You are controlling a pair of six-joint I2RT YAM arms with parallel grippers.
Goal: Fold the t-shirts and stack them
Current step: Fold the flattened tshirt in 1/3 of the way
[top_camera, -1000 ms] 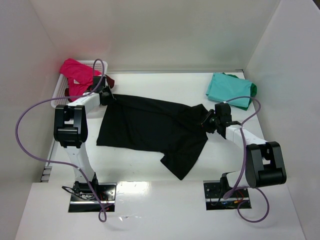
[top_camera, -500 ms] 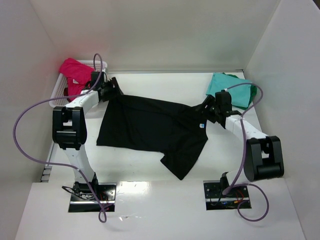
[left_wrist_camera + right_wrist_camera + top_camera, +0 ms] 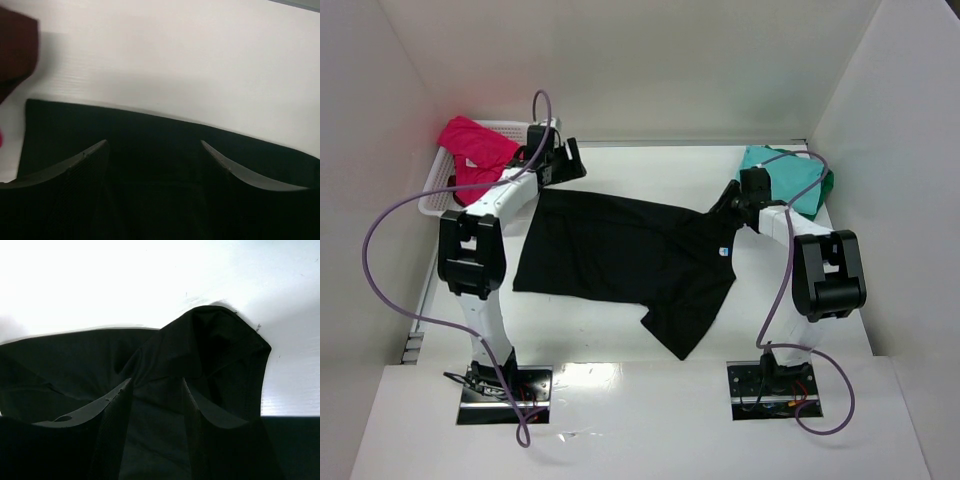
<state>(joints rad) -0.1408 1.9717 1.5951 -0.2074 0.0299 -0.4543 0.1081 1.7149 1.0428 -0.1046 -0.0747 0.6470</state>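
Observation:
A black t-shirt (image 3: 620, 255) lies spread on the table with a small light-blue neck label (image 3: 723, 251) at its right. My left gripper (image 3: 566, 163) hovers over the shirt's back left edge (image 3: 150, 130), its fingers wide apart and holding nothing (image 3: 154, 142). My right gripper (image 3: 728, 203) is at the shirt's back right corner. Its fingers stand apart over a rumpled fold of black cloth (image 3: 210, 340) with cloth lying in the gap (image 3: 156, 381). A teal t-shirt (image 3: 775, 178) lies folded at the back right on a green one (image 3: 826, 182).
A white lattice basket (image 3: 438, 192) at the back left holds a magenta-pink t-shirt (image 3: 475, 145). Dark red cloth (image 3: 15, 50) shows at the upper left of the left wrist view. White walls close in the table on three sides.
Both grippers have let go of the black shirt and moved toward the back. The left jaws have opened wide. The shirt still lies on the table, nearly unchanged.

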